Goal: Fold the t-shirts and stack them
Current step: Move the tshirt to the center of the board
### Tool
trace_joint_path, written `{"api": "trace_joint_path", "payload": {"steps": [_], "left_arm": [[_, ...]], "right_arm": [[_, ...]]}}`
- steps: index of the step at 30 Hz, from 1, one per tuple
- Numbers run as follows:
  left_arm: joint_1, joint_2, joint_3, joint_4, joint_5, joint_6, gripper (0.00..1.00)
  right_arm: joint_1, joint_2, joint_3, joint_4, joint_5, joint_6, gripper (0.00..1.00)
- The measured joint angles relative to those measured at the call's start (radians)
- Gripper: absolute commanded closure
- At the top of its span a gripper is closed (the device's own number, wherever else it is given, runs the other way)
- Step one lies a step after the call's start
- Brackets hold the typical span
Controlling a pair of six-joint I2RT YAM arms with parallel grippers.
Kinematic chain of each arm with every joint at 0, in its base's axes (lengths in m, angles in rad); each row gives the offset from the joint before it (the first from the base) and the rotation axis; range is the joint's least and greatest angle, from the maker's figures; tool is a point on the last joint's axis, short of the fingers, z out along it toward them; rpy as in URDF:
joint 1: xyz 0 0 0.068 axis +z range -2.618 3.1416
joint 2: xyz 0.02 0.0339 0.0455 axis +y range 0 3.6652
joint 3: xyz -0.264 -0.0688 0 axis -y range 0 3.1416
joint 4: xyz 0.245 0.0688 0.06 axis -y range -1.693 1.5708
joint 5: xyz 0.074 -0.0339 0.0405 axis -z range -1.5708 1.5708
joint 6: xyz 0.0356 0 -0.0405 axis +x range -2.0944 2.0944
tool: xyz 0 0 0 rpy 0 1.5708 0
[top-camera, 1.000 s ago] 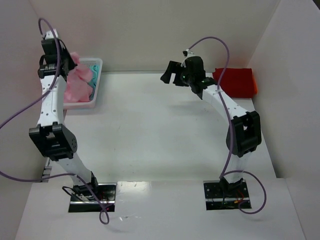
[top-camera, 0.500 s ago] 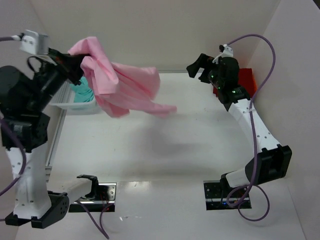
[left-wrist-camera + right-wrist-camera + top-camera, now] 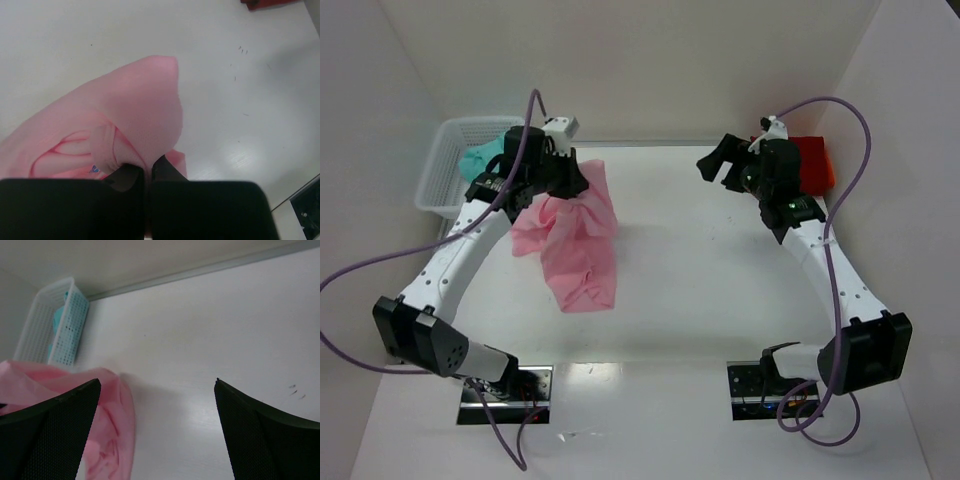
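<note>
My left pincer [image 3: 148, 172] is pressed together on a bunch of the light pink t-shirt [image 3: 130, 110]. The pinch is near what looks like the collar, since a seam and a small label show just beside my fingers. I hold that end raised above the counter [image 3: 700, 270], so the rest of the cloth drapes down and appears to rest on the white surface, trailing towards my base. Held this way, I judge, the shirt can be drawn out flat for folding instead of lying in a heap. My right pincer [image 3: 718, 160] is spread wide and holds nothing. It hovers over the far right of the counter, turned towards the pink cloth, placed, I think, to take a second corner. Just behind it the bright red t-shirt [image 3: 812, 162] lies folded in the far right corner, likely the start of the stack. The teal t-shirt [image 3: 480, 157] sits in the white mesh basket [image 3: 440, 165] at the far left, not yet taken out
</note>
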Motion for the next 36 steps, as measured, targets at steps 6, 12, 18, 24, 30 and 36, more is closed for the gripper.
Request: {"api": "trace_joint_path", "payload": {"steps": [6, 12, 18, 24, 30, 36], "left_arm": [[-0.112, 0.146, 0.115, 0.019, -0.118, -0.007, 1.0], [-0.31, 0.311, 0.334, 0.027, -0.224, -0.01, 1.0], [-0.571, 0.44, 0.338, 0.045, -0.314, -0.047, 0.32], [-0.589, 0.424, 0.24, 0.053, -0.392, -0.096, 0.0], [-0.488, 0.204, 0.024, 0.08, -0.487, -0.114, 0.0], [-0.323, 0.119, -0.066, 0.116, -0.531, -0.118, 0.0]], "right_arm": [[0.0, -0.015, -0.078, -0.001, -0.045, 0.003, 0.0], [-0.007, -0.124, -0.114, -0.024, -0.011, 0.004, 0.0], [-0.063, -0.22, -0.114, -0.087, 0.065, 0.006, 0.0], [-0.074, -0.268, -0.111, -0.149, 0.111, 0.008, 0.0], [-0.075, -0.264, -0.136, -0.175, 0.012, 0.008, 0.0], [-0.074, -0.195, -0.225, -0.15, -0.098, 0.019, 0.0]]}}
